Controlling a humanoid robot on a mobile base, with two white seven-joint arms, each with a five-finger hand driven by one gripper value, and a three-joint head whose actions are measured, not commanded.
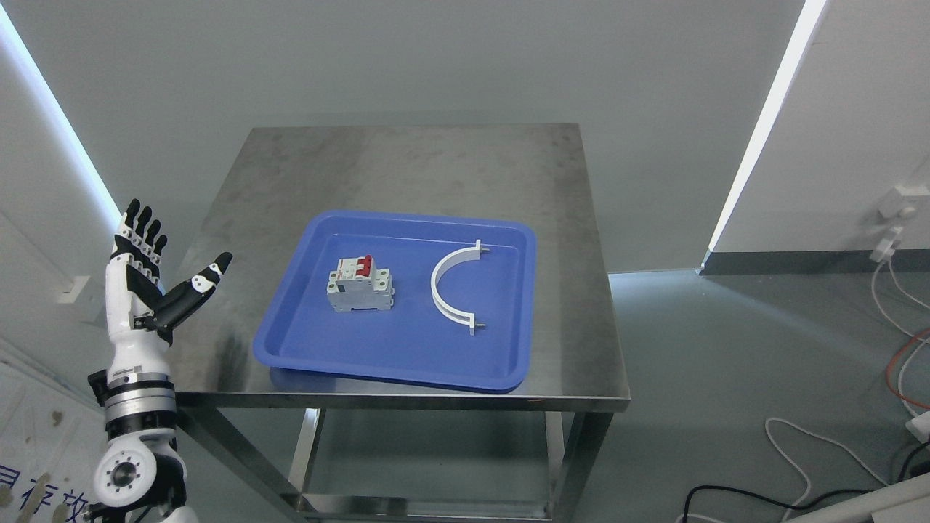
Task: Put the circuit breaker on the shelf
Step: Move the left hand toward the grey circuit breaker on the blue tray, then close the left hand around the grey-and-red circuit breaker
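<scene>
A grey circuit breaker (pixel 360 285) with red switches lies in the left half of a blue tray (pixel 407 363) on a steel table (pixel 407 167). My left hand (pixel 156 269) is raised upright beside the table's left edge, left of the tray. Its fingers (pixel 142 229) are spread, its thumb points toward the tray, and it holds nothing. It is well apart from the breaker. My right arm is out of view. No shelf shows in the head view.
A white half-ring clamp (pixel 454 287) lies in the tray's right half. Cables (pixel 901 349) trail over the floor at the right. A wall runs behind the table, with lit strips at both sides.
</scene>
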